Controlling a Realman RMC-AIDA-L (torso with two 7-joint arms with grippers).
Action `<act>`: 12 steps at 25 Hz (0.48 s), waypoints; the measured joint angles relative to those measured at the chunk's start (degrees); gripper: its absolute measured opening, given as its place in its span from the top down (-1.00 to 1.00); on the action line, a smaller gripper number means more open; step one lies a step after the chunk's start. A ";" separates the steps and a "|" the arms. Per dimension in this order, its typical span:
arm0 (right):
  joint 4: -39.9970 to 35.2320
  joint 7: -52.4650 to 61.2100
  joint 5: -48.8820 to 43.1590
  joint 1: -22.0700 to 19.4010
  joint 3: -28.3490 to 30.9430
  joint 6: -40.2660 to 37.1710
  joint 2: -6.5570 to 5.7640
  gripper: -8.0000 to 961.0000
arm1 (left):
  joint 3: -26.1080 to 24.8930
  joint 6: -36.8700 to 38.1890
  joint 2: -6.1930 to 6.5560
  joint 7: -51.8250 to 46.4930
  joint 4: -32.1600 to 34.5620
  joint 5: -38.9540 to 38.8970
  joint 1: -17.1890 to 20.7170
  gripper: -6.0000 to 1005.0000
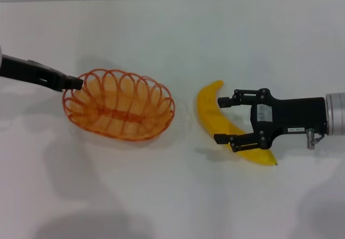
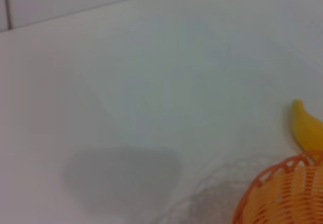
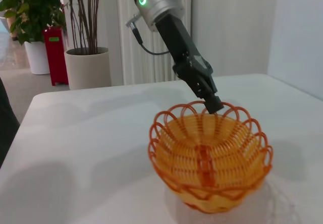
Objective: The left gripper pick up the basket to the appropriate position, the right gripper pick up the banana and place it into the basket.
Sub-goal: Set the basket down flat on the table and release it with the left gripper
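1. Right gripper (image 1: 226,119): nearest the robot, low over the table (image 1: 161,196), fingers spread wide and hanging above the banana (image 1: 213,112), not around it. No squeeze is evident. Step in hand, as judged: moving the basket toward the banana with the left gripper. Next move calls for bringing the basket further right, setting it down and letting go.
2. Basket (image 1: 118,112): well left of the banana, apparently tilted and raised at its gripped end, empty inside.
3. Left gripper (image 1: 77,82): fingers pressed together on the basket's left rim loop, pinching the wire.
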 joint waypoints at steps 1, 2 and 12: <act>0.00 0.00 0.01 0.05 0.00 0.00 0.02 -0.71 | 0.00 -1.11 0.04 -0.94 -0.93 0.00 -0.32 0.90; 0.00 0.00 0.02 0.10 0.00 0.00 0.06 -0.71 | 0.08 -1.98 0.07 -1.52 -1.59 0.00 -0.61 0.90; 0.00 0.00 0.47 0.41 0.00 0.00 0.18 -0.71 | 0.50 -10.01 0.16 -4.23 -11.25 -0.06 -4.90 0.90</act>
